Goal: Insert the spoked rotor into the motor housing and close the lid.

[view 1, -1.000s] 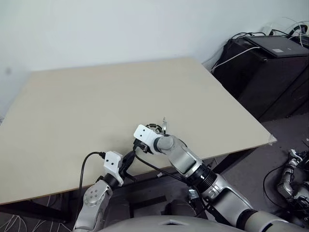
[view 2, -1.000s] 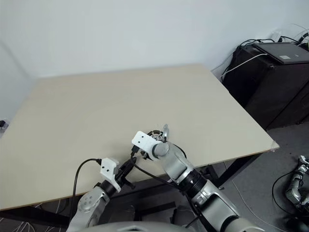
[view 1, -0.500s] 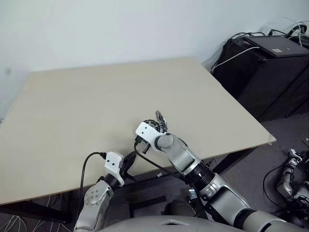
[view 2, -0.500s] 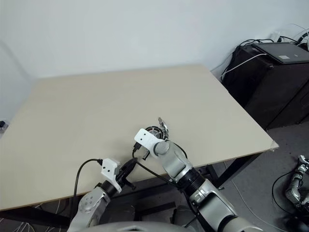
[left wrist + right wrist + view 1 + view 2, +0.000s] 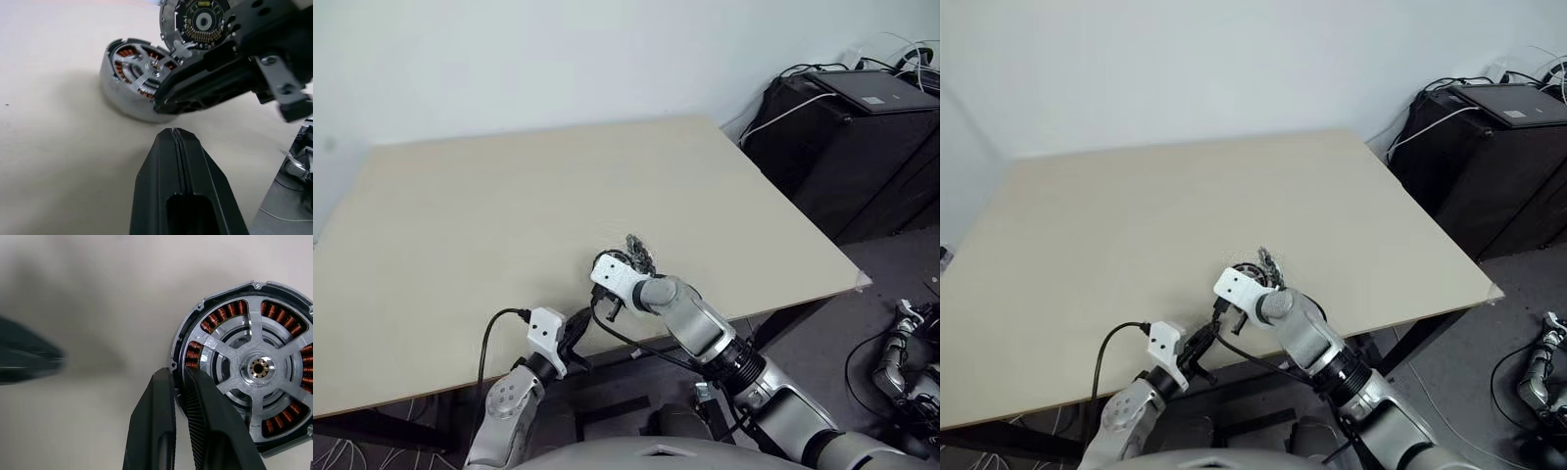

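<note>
Right wrist view: motor housing (image 5: 222, 313) flat on pale table (image 5: 489, 215), open face up, ring of copper-brown windings showing inside dark rim. Spoked rotor (image 5: 258, 367) already seated in housing, silver spokes fanning from brass-coloured hub, windings visible btwn spokes. R gripper (image 5: 179, 374) narrow, nearly closed, pinching housing's rim: one finger outside the wall, other just inside over the windings. Left wrist view: same housing seen from the side as a low silver drum, R gripper's black body lying across its near edge. Lid (image 5: 201, 22) not on yet; stands tilted on edge just behind housing, face w/ dark hub and ring of fine radial marks turned toward the camera. Cannot tell what props it up or whether it touches the housing. L gripper (image 5: 173, 134) closed tight, fingers pressed together w/ only a seam btwn them, holding nothing, pointing toward housing from near table's front edge, close to it but apart. Head views: housing, lid and both grippers clustered near front edge of table, roughly centre. Beyond table's right side, dark cabinet (image 5: 862, 147) w/ cables on top, against plain light wall.
</note>
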Motion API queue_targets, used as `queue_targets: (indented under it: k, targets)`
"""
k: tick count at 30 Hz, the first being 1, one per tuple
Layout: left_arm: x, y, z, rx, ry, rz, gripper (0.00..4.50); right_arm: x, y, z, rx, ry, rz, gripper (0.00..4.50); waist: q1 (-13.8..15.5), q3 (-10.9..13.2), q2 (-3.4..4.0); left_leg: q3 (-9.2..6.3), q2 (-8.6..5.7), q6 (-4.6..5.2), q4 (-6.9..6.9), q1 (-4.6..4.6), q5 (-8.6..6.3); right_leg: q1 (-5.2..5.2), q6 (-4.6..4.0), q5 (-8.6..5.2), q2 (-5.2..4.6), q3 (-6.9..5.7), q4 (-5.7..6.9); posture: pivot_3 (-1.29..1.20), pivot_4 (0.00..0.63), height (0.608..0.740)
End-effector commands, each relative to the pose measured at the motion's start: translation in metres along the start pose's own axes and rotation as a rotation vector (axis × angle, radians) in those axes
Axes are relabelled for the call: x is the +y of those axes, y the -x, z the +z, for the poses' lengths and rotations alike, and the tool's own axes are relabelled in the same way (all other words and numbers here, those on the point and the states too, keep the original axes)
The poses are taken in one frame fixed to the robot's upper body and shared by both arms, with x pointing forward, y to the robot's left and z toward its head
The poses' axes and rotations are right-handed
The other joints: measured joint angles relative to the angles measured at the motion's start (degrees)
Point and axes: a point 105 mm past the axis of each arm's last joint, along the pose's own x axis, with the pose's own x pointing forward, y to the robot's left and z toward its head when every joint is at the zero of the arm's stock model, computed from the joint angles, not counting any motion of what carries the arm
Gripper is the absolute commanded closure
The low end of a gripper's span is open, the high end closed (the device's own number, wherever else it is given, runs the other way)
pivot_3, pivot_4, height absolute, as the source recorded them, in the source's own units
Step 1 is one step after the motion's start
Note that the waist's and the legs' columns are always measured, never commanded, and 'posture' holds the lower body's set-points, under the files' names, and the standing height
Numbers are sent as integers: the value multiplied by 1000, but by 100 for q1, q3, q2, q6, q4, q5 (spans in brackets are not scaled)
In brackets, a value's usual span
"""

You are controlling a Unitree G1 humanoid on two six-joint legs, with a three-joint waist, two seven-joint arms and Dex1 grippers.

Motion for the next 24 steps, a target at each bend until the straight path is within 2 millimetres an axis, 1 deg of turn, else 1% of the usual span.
queue_targets:
  k: [1,7,12,14,16,17,19,22,23,24]
  targets:
    - [-1,-2,7,-25,-12,-7,4500,7,10,27,-98,46,38,4427,0,1,1,0,0,-1,0,0,0,0,0,0,0,0,0,0,0,740]
    - [-1,-2,6,-22,-11,-8,4500,21,12,32,-111,53,96,4427,15,2,-1,-3,-2,-3,1,-1,-2,0,0,0,-4,1,0,0,0,740]
    - [-1,-3,6,-21,-11,-9,4500,17,3,31,-106,20,67,4427,15,2,-1,-1,-1,-3,1,0,-2,0,0,0,-3,-1,0,0,0,740]
    - [-1,-3,6,-22,-11,-7,4500,18,2,32,-115,-10,81,4427,15,2,-1,0,-1,-3,1,0,-2,1,0,0,-3,0,0,0,0,740]
    - [-1,-2,5,-21,-11,-5,4500,18,2,35,-128,-32,87,3714,17,2,-2,1,-2,-3,2,0,-2,1,0,0,-3,0,0,0,0,740]
    - [0,-2,5,-21,-11,-4,4500,19,2,36,-137,-38,91,3484,17,2,-2,1,-2,-3,2,0,-2,1,0,0,-3,0,0,0,0,740]
    - [0,-1,5,-20,-11,-4,4500,20,2,40,-154,-45,97,2837,15,1,-2,1,-1,-3,2,0,-2,1,0,0,-3,0,0,0,0,740]
    - [0,-1,4,-17,-10,-4,4500,25,7,56,-229,-94,124,1866,16,1,-2,0,-1,-3,1,0,-2,1,0,0,-3,0,1,0,0,740]
    - [0,-1,3,-16,-9,-5,4500,27,9,62,-259,-116,140,1592,19,1,-2,0,-1,-3,1,0,-2,1,0,0,-2,0,1,0,0,740]
    - [0,-1,3,-16,-9,-6,4500,29,12,68,-290,-141,161,1592,17,1,-2,0,-1,-3,1,0,-2,1,0,0,-3,-1,1,0,0,740]
